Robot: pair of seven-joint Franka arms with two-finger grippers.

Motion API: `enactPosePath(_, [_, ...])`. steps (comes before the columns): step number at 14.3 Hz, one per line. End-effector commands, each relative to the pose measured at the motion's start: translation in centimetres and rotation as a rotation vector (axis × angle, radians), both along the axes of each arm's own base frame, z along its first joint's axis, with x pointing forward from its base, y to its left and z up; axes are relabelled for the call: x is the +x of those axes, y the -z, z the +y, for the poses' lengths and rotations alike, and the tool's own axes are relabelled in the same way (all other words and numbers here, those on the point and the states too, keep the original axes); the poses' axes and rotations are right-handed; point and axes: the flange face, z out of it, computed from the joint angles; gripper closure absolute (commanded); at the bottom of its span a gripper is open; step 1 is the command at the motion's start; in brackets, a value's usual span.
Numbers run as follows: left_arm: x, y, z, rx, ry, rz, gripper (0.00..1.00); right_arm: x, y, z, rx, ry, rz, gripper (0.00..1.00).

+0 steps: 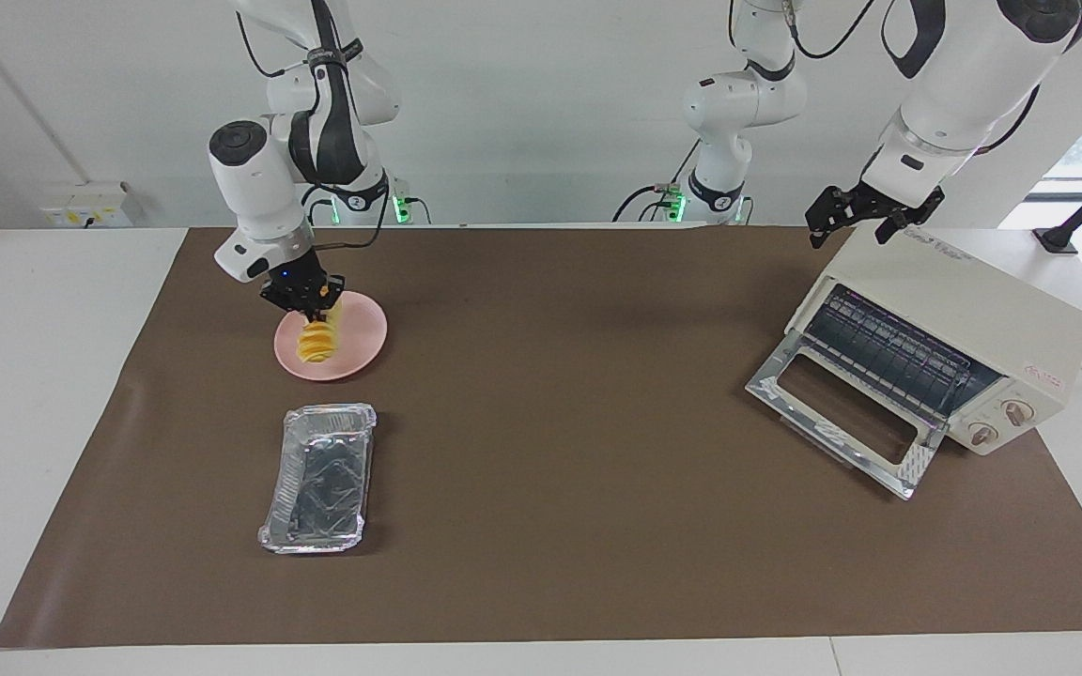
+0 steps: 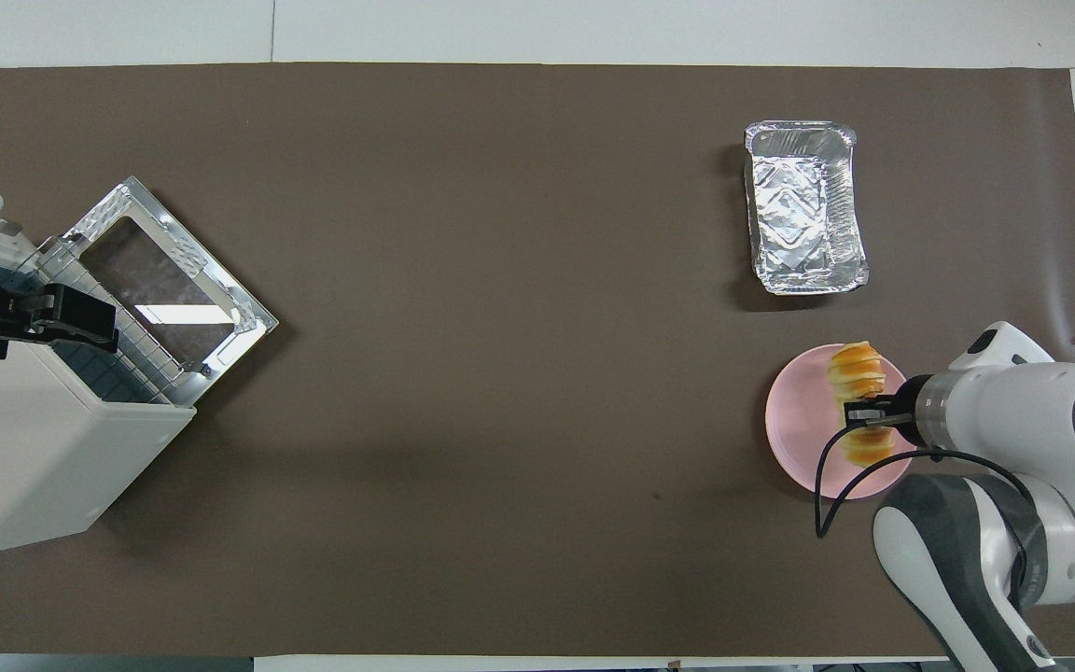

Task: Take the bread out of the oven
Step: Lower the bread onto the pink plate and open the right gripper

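Brown mat (image 1: pixel 550 422): right gripper (image 1: pixel 318 310) clamped bread (image 1: pixel 317 344) over plate (image 1: pixel 363 347); early release → roll-off. Left gripper (image 1: pixel 865 214) above oven (image 1: pixel 973 310), fingers apart.

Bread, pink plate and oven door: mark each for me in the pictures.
bread (image 1: pixel 316 345), facing view, ridged end that shows below the right arm's tool.
pink plate (image 2: pixel 794 420), overhead view, bare part of its surface beside the loaf.
oven door (image 1: pixel 837 409), facing view, glass pane of the dropped-open door.
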Motion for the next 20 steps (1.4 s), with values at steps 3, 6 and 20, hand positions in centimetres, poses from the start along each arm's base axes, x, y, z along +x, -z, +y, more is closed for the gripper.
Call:
enactPosePath(3, [-0.8, -0.2, 0.3, 0.001, -0.002, -0.013, 0.0, -0.2, 2.9, 1.9, 0.018, -0.002, -0.021, 1.0])
enactPosePath(6, [-0.8, -0.2, 0.3, 0.001, -0.002, -0.013, 0.0, -0.3, 3.1, 2.5, 0.021, 0.013, -0.018, 1.0])
enactPosePath(20, [-0.8, -0.2, 0.3, 0.001, -0.002, -0.013, 0.0, 4.2, -5.1, 1.5, 0.021, 0.026, 0.027, 0.0])
